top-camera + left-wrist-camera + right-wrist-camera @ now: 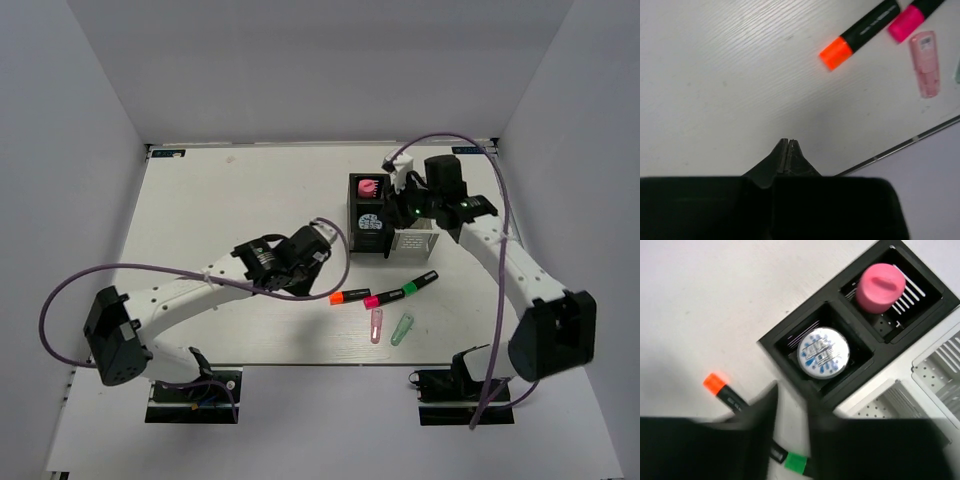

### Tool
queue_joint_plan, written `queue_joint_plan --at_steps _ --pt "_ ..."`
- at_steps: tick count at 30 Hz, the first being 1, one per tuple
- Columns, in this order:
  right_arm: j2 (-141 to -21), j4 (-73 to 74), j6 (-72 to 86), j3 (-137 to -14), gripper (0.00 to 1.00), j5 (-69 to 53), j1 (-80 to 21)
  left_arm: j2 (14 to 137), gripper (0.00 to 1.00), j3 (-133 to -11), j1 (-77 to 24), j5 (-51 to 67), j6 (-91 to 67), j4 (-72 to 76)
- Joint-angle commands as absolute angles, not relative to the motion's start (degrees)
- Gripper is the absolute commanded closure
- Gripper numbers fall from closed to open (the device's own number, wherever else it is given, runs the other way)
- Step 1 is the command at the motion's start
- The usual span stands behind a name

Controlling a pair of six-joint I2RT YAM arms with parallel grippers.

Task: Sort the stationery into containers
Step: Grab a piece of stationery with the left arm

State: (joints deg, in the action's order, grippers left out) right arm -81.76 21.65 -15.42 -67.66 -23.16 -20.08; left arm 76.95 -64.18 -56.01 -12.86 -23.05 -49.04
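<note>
over black compartments (pixel 777 342) | right fingers (pixel 760 430) apart | tape roll (pixel 822 352) inside

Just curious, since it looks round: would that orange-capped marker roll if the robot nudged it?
Probably, if pushed sideways: the marker looks cylindrical and lies flat on the table. It seems to be stiff plastic, so it should lift without bending. Its smooth barrel might slip when gripped.

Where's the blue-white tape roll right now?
In the top view the blue-white tape roll lies inside the nearer black compartment, right of centre, just in front of the compartment holding a pink piece.
</note>
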Motion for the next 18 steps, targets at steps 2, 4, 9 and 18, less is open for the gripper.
queue_joint_plan --at_steps 2,4,9,18 --pt "-71.12 29.84 -17.21 -64.0 0.18 -32.15 -19.07 84.61 1.0 -70.57 -59.67 -9.41 -16.47 -44.31" --pt "-68.13 33.38 -21.52 -61.71 0.11 -33.66 -18.81 88.92 0.83 -71.36 -60.46 -5.55 -12.95 -41.94" --pt "-59.26 38.06 -26.01 -54.15 1.0 -33.84 -17.23 97.02 0.34 -75.76 -60.82 -1.85 -1.78 -41.31" --pt "-53.35 37.0 -25.84 -47.2 0.45 -37.79 -15.38 107.66 0.35 -82.35 -60.56 -0.09 6.24 -38.76"
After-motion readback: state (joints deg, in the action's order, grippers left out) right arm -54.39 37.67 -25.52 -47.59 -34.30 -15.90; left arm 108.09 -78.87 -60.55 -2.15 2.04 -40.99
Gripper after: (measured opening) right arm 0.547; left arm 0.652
